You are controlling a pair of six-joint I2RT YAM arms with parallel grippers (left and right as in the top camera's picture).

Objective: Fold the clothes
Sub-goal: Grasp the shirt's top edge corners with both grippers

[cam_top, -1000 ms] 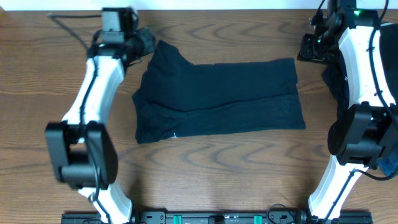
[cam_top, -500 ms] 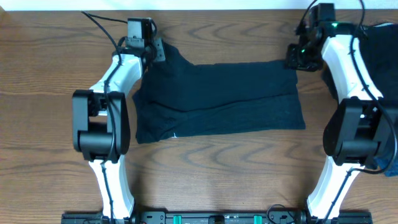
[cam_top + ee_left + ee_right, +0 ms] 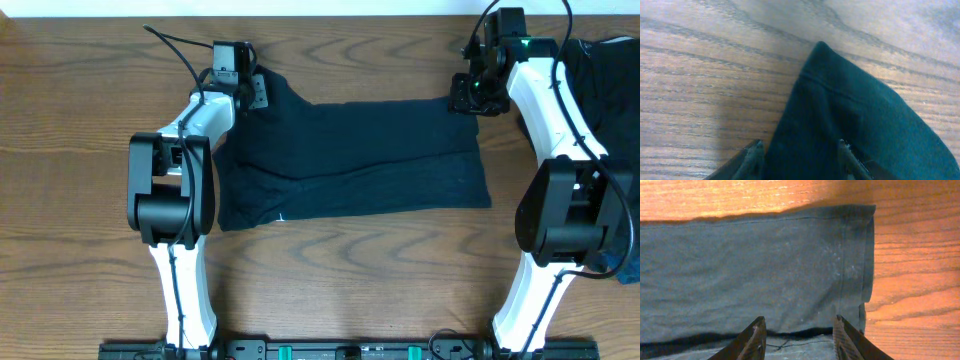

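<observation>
A dark navy T-shirt [image 3: 350, 155], one of the clothes, lies folded lengthwise across the table's middle, with a small white mark [image 3: 281, 217] near its front edge. My left gripper [image 3: 256, 92] is at its far left corner. In the left wrist view that pointed corner [image 3: 840, 100] runs between the left gripper's [image 3: 800, 152] spread jaws. My right gripper [image 3: 466, 97] is at the far right corner. In the right wrist view its jaws [image 3: 799, 330] stand apart over the hemmed shirt end [image 3: 755, 270], gripping nothing that I can see.
More dark clothes [image 3: 605, 60] lie heaped at the far right edge behind the right arm. A blue item [image 3: 630, 268] shows at the right edge near that arm's base. Bare wooden table [image 3: 350, 280] spreads in front of the shirt.
Both arms swung inward. The left gripper came right onto the shirt's far left corner and its jaws stayed as far apart. The right gripper shifted left onto the far right corner.
</observation>
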